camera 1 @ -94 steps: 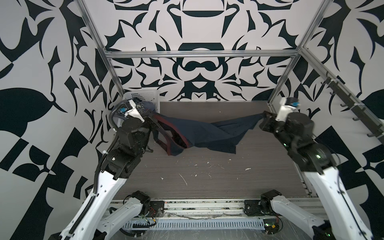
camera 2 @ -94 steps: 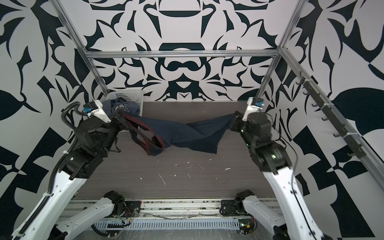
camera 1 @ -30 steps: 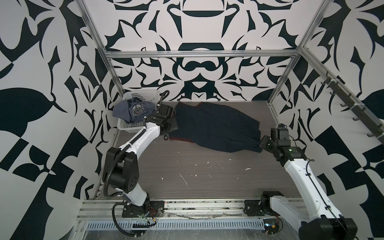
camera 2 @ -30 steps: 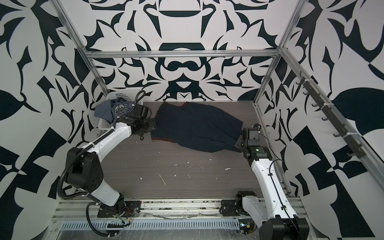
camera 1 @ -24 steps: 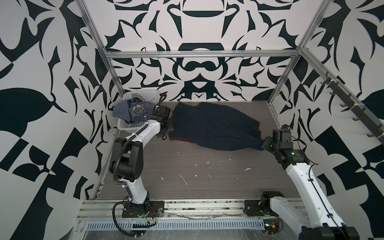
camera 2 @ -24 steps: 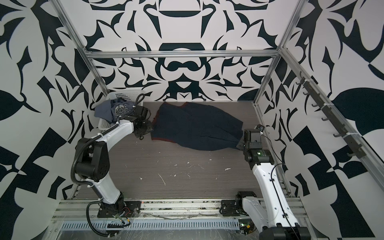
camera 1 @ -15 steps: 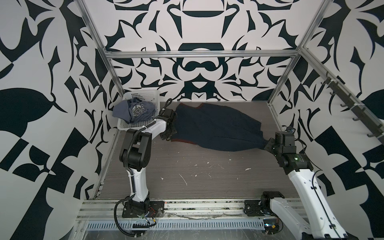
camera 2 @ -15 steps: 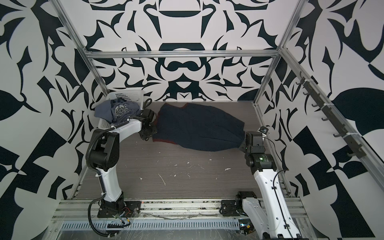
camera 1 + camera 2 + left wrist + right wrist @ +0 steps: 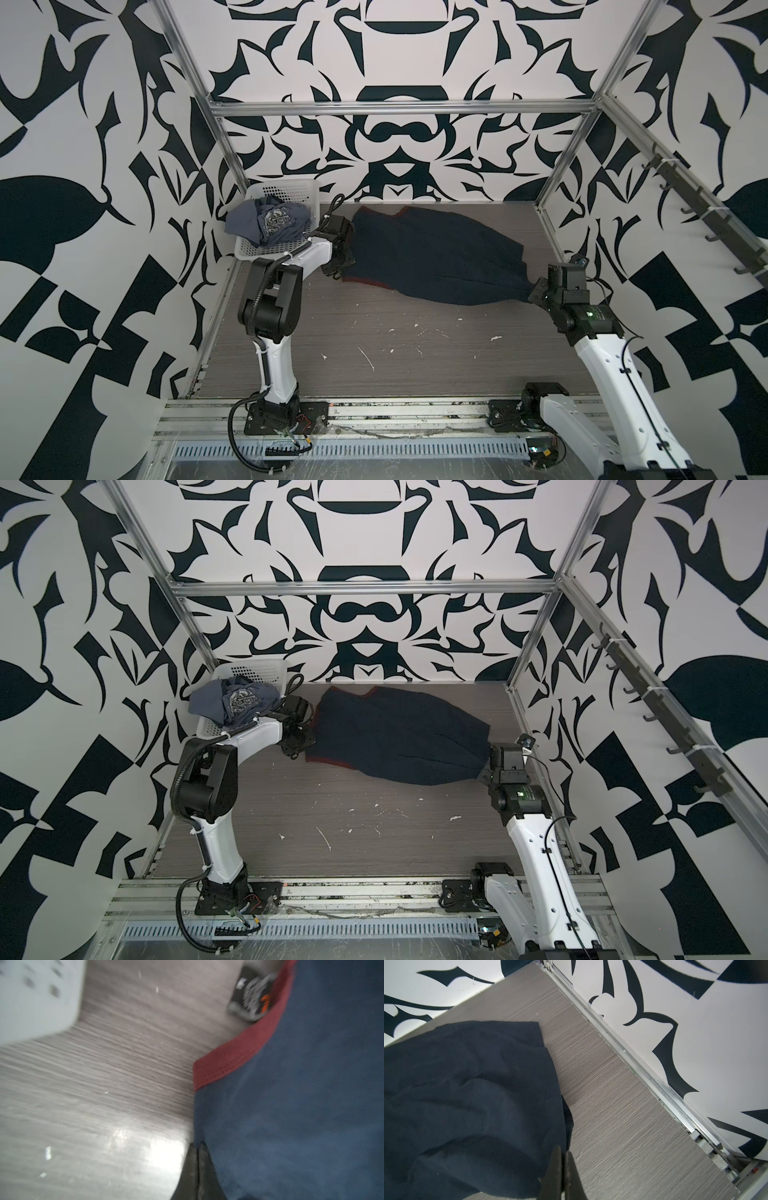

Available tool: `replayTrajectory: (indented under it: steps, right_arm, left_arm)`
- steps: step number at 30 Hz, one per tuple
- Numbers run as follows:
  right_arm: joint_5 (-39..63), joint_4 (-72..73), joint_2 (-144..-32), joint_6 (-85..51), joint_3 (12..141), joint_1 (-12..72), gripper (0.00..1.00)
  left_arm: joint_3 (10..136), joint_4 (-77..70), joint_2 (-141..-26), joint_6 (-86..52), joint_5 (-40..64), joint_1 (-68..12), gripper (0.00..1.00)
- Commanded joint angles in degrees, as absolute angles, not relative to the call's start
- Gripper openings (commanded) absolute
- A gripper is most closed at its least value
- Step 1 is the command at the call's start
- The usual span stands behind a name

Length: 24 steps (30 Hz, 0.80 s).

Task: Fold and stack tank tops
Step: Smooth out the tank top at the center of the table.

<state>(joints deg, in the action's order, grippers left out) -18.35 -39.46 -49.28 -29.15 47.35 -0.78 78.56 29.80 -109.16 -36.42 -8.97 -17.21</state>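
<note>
Navy tank top spread flat on the grey wood-grain table, in the far half, reaching from about 10 o'clock across to 3 o'clock. Nearest, toward 6 o'clock, tabletop with small white flecks scattered. Further, at 3 o'clock, right gripper low at the table surface, fingers pressed together and clamped on the near right corner of the navy cloth, soft folds lying behind the grip. At 10 o'clock, left gripper down at the opposite end, fingers closed together on the cloth's edge, near the maroon trim; much blurred in the left wrist view. Farthest, at 11 o'clock in the corner, white perforated basket, holding the crumpled grey-blue tank top, partly hanging over the left rim, white graphic facing upward.
</note>
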Motion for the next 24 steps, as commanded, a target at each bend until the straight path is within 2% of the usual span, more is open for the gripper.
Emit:
replayTrajectory:
  steps: [1,5,11,18,24]
  right_arm:
    - [-18.9,-38.5,-50.7,-29.2,53.5,-1.1,0.0]
    - [-19.1,-39.8,-53.1,-29.0,62.5,-1.1,0.0]
    - [-22.0,-42.0,-50.0,-27.3,64.8,-1.1,0.0]
    - [-19.1,-41.7,-49.5,-27.2,59.2,-1.1,0.0]
    - [-18.3,-39.1,-55.8,-27.6,61.6,-1.2,0.0]
  left_arm:
    - [83.2,33.1,-98.9,-35.1,-12.3,-17.2,0.0]
    - [88.5,34.9,-87.0,-34.4,-19.1,-17.3,0.0]
    - [78.9,31.6,-69.7,-35.4,-23.9,-17.3,0.0]
    - [72.7,33.7,-73.6,-36.7,-14.5,-17.2,0.0]
    - [81.7,36.1,-85.8,-35.8,-8.7,-17.3,0.0]
